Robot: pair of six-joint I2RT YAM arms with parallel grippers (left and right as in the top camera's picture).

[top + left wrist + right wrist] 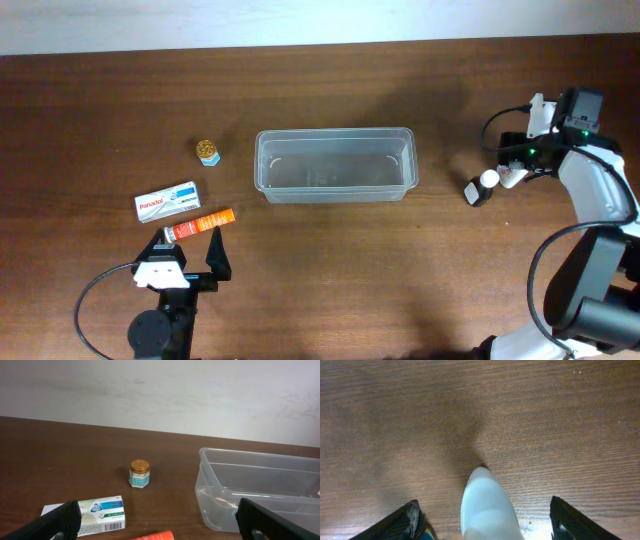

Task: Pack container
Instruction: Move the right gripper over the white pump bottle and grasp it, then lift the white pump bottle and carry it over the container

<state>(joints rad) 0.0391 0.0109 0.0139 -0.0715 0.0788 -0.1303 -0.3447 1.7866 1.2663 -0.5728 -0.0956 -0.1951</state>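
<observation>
Center R claw (483, 505), spread astride bottle (481, 187); pinch low & lift straight, then left to tub (335, 192). Leave L claw (190, 240) spread.

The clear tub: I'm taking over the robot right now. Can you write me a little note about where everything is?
Left gripper: open, holding nothing, just beside the orange tube.
Right gripper: open, one finger on each side of the white-capped bottle, to the right of the container.
Container: middle of the table, empty.
Done: nothing packed yet.
Left to do: the bottle, orange tube, white box and small jar all sit outside the container.
</observation>
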